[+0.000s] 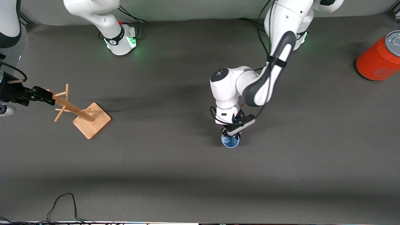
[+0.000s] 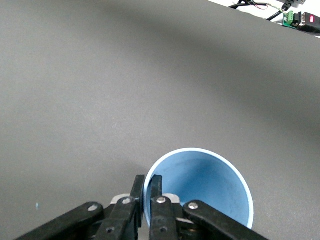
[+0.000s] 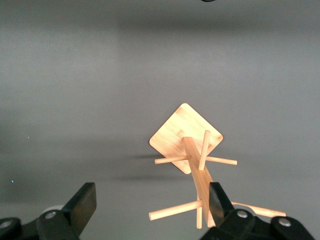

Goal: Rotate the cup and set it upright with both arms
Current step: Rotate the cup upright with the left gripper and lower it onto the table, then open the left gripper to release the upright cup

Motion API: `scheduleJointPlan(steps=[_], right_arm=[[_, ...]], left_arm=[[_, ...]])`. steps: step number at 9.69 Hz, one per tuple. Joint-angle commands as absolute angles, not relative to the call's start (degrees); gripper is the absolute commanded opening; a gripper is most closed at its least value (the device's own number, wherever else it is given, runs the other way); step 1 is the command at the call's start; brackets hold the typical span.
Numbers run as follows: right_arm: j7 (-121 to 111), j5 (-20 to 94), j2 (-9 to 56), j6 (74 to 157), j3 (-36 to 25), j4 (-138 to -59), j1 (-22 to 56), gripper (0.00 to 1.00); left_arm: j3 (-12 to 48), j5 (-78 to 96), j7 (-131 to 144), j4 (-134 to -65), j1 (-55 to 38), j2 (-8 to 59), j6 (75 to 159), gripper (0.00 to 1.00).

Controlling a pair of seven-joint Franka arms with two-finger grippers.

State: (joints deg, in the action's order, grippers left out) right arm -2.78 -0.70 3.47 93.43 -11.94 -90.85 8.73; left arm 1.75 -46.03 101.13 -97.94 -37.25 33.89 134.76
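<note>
The light-blue cup is at the middle of the table with its mouth facing up. My left gripper comes down on it from above and is shut on its rim. In the left wrist view the cup shows its blue inside, and the left gripper pinches the wall with one finger inside and one outside. My right gripper hangs open over the top of the wooden peg rack at the right arm's end of the table. The right gripper holds nothing, and one finger is close beside the rack's post.
An orange-red can with a silver top lies at the left arm's end of the table, farther from the front camera than the cup. A black cable loops on the table near its front edge.
</note>
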Motion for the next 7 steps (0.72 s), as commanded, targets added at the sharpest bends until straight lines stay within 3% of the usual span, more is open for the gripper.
scheduleJointPlan(steps=[1,2,3,6,7], right_arm=[[-2.7,-1.3,3.1,95.2,-12.2,-91.3,9.7,1.00],[-2.6,-1.3,3.2,95.2,-12.3,-91.5,9.7,1.00],[-2.6,-1.3,3.2,95.1,-12.3,-91.7,9.7,1.00],[-2.5,-1.3,3.3,95.2,-12.2,-91.7,9.8,1.00],[-2.5,-1.3,3.3,95.2,-12.2,-91.6,9.8,1.00]], left_arm=[[0.8,-51.8,109.5,-99.1,-39.5,34.8,135.3,0.00],[0.9,-51.8,109.7,-99.0,-39.5,34.7,135.2,0.31],[1.0,-51.4,108.7,-98.9,-39.1,34.3,134.9,0.99],[0.8,-34.0,88.9,-97.7,-37.3,30.0,133.3,1.00],[0.6,-27.4,80.8,-94.9,-36.2,28.8,128.1,1.00]])
